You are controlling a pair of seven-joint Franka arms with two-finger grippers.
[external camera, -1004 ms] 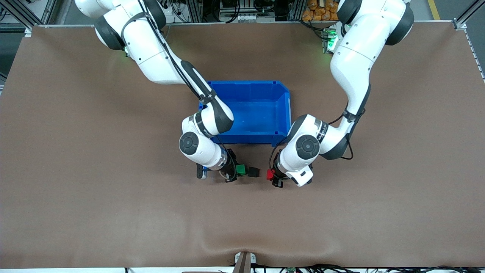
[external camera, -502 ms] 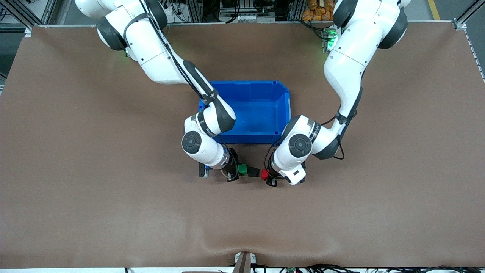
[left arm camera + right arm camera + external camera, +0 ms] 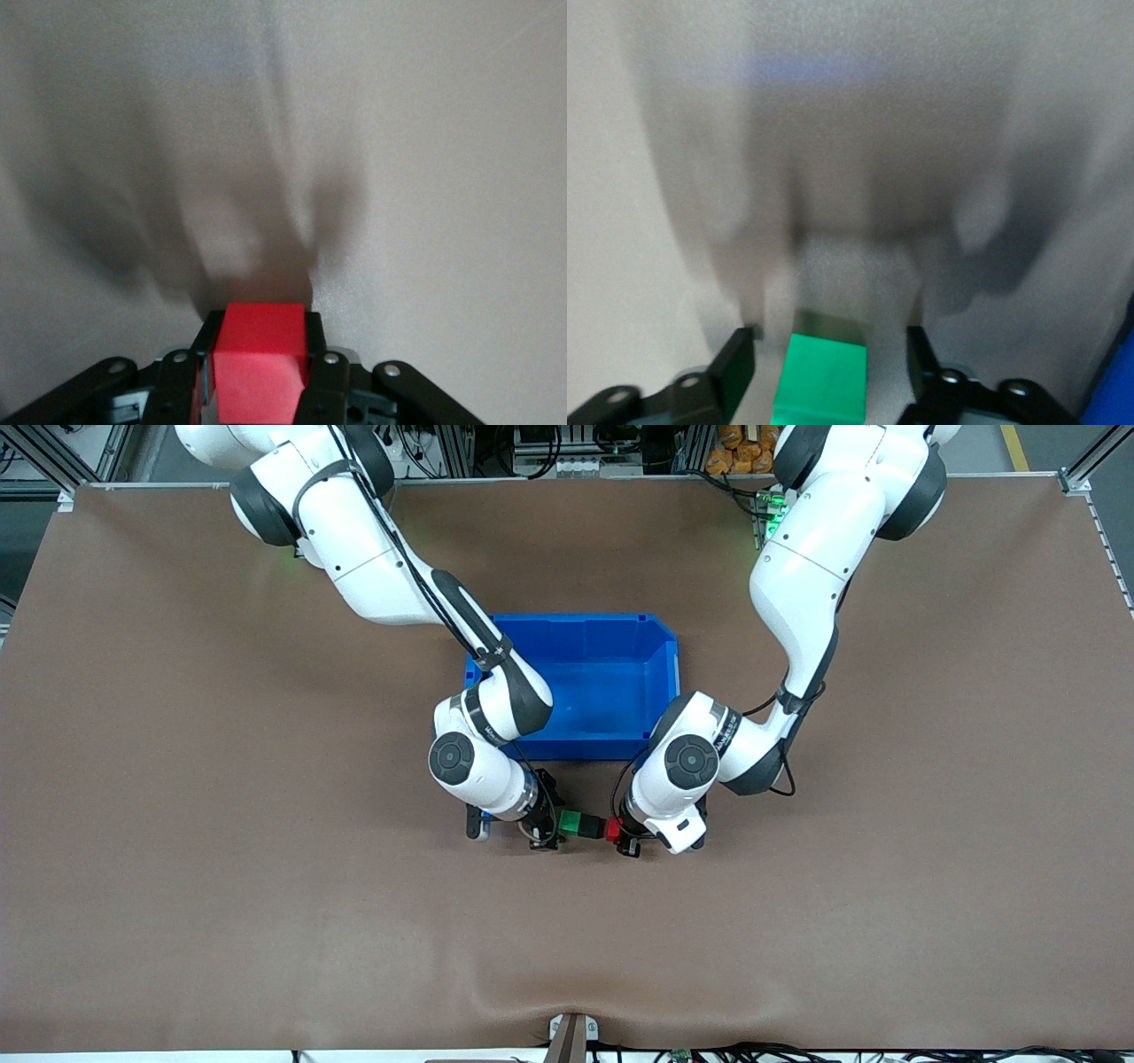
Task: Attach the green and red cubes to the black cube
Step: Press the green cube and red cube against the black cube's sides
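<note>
Comparing with a second ago, the three cubes are now seen closed into one row on the desk, nearer to the front camera than the blue bin [image 3: 660,633]: the green cube [image 3: 571,822], the black cube [image 3: 591,828] and the red cube [image 3: 612,830], where gaps were earlier visible. The left hand [image 3: 621,837] is pinched on the red cube, which has been carried up against the black one. The right hand [image 3: 830,365] has been spread, and its fingers [image 3: 733,370] are shown standing apart from the green cube's sides. Attachment is therefore judged nearly or fully made. The cubes are plain, matte and sharp-edged; the bin is glossy moulded plastic; the desk covering is a dull brown sheet.
</note>
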